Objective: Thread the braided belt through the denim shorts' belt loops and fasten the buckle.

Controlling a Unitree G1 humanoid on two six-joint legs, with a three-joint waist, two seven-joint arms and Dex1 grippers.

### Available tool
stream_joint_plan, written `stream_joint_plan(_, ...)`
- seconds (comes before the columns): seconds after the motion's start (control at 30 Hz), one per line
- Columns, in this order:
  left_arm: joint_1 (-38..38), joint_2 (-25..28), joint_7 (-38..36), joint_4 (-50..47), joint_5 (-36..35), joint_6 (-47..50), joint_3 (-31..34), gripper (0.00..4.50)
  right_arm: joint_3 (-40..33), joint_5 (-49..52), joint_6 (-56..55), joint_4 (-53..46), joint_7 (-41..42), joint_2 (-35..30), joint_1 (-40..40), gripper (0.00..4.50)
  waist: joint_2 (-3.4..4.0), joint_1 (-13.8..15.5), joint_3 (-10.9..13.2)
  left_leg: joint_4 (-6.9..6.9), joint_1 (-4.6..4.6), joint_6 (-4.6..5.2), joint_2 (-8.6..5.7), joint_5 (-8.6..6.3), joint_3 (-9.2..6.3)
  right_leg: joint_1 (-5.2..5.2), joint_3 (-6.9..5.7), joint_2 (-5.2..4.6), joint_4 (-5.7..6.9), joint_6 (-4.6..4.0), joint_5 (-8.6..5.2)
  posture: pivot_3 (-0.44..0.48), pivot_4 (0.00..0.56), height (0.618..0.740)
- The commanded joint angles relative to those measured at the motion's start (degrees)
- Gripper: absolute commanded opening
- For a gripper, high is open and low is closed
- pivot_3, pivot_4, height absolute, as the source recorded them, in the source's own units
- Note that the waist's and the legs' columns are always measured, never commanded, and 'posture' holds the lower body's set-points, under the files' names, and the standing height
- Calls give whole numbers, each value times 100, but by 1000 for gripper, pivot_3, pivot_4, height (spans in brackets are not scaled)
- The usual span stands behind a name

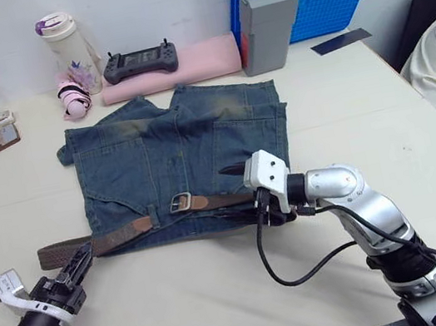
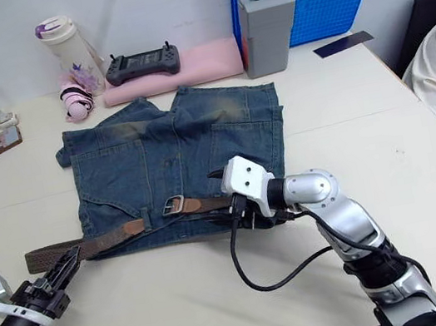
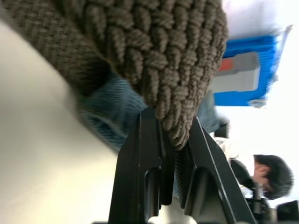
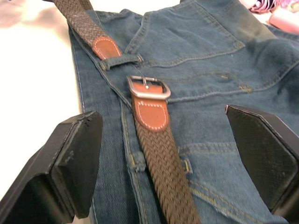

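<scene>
My left gripper (image 1: 81, 259) is clamped on the free stretch of the long dark-brown braided belt (image 4: 161, 161), just off the left edge of the faded blue denim shorts (image 1: 184, 160), which lie flat on the white table (image 1: 360, 104). My right gripper (image 4: 173, 154) is spread wide, holding nothing, hovering over the waistband. The belt runs over a small denim belt loop (image 4: 183, 164) on the right side. Its silver rectangular buckle (image 4: 148, 87) sits mid-waistband. The tan leather tip (image 4: 106, 47) is poked into another loop, apart from the buckle, so nothing is fastened.

My read: keep light tension on the left, pin the buckle strap with the right, then feed the tip straight toward the frame. Avoid twisting the braid.
</scene>
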Motion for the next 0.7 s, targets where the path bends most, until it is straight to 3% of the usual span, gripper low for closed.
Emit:
stream_joint_plan(0.03, -322, 557, 22, 229, 166, 87, -235, 0, -84, 128, 21, -269, -89, -63, -10, 4466, 1, 0, 0, 0, 0, 0, 0, 0, 0, 0, 0, 0, 0, 0, 0, 0, 150, 676)
stream_joint_plan(0.27, -1044, 1315, -317, 413, 855, 486, -818, 0, -1, 156, 49, -300, -82, -161, 0, 4466, 1, 8, 1, -4, 2, -3, 1, 3, -2, 1, -2, 0, 0, 0, 0, 0, 150, 676)
stream_joint_plan(0.37, -1380, 2024, -1021, 857, 1583, 858, -1041, 0, 52, 178, 34, -300, -22, -190, -47, 4466, 1, 0, 0, -5, 1, -1, -2, 3, -2, 1, -2, -1, -2, 3, 2, 0, 150, 676)
stream_joint_plan(0.53, -2084, 2716, -2155, 1432, 2747, 978, -1660, 0, 181, 93, -113, -229, 14, -220, -87, 4466, 9, -26, 5, -19, 3, -2, -1, 4, -2, -5, 0, 1, -4, 1, 1, 0, 150, 676)
stream_joint_plan(0.7, -3127, 2816, -3158, 1736, 3773, 848, -2555, 0, 319, -118, -490, -113, 5, -260, -103, 4466, 10, -19, 6, -21, 2, -2, -1, 4, -4, -6, -1, 1, -6, 1, 1, 0, 150, 676)
